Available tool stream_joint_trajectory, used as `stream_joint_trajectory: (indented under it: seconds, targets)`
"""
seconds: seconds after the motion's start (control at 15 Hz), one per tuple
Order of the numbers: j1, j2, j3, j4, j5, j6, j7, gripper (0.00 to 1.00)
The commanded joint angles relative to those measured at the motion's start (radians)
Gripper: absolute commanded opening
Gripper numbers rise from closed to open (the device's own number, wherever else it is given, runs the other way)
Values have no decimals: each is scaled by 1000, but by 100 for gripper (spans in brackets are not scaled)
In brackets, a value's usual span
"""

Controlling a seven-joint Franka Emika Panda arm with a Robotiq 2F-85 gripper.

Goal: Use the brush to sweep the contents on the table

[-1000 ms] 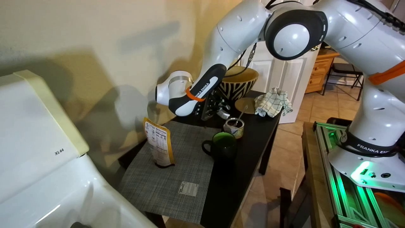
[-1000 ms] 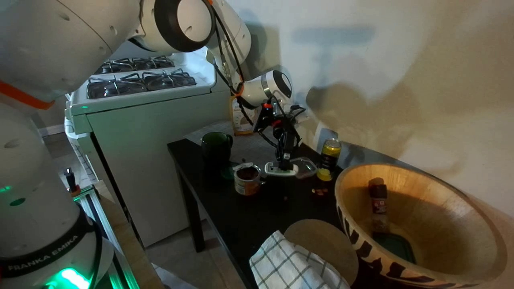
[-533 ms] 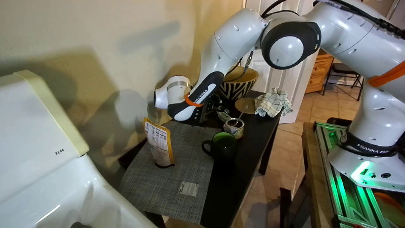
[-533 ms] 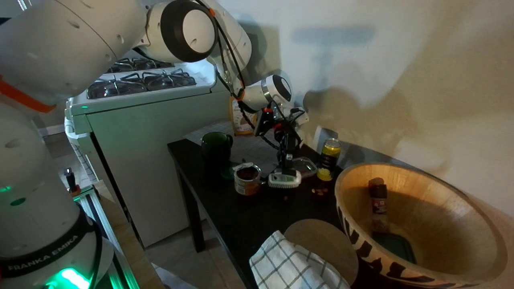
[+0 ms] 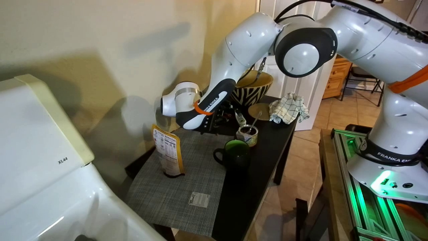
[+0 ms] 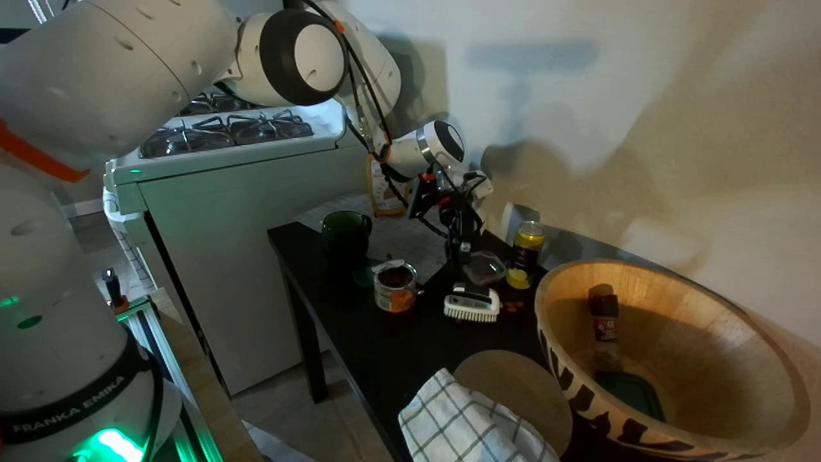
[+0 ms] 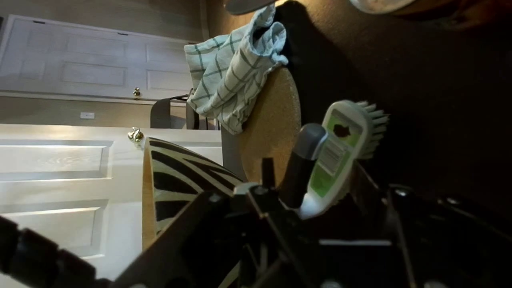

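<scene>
The brush [image 6: 471, 303] has a white base, green label, black and grey handle and white bristles. It is low over the black table [image 6: 410, 346], bristles downward; whether they touch is unclear. It shows in both exterior views, also here [image 5: 239, 117], and in the wrist view [image 7: 340, 148]. My gripper [image 7: 316, 176] is at the brush's near end, which its fingers partly hide. The fingers stand apart with the brush between or just beyond them; I cannot tell whether they press on it. Small brown bits [image 6: 513, 307] lie right of the brush.
A pot with a spoon [image 6: 394, 289], a dark mug [image 6: 346, 234], a clear container [image 6: 485, 267] and a yellow-black can [image 6: 527, 253] surround the gripper. A large bowl [image 6: 551, 321], a round board [image 6: 507, 385] and a checked cloth [image 6: 462, 417] are closer to that camera. A wall runs alongside.
The arm has lowered slightly. The brush has moved down and toward the bowl and board, turning so its bristles show; it now appears lower relative to the gripper.
</scene>
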Motion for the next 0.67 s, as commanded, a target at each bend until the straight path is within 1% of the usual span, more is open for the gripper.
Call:
stream_joint_trajectory:
  seconds: [0.0, 0.07, 0.13, 0.2, 0.4, 0.6]
  targets:
    - [32, -43, 15, -43, -28, 79, 30, 83]
    - [39, -81, 25, -87, -34, 136, 41, 92]
    - [45, -126, 35, -140, -37, 205, 58, 98]
    - [50, -166, 39, -189, -41, 266, 79, 100]
    - [42, -278, 44, -317, -45, 459, 131, 100]
    - [26, -383, 36, -446, -52, 656, 195, 100]
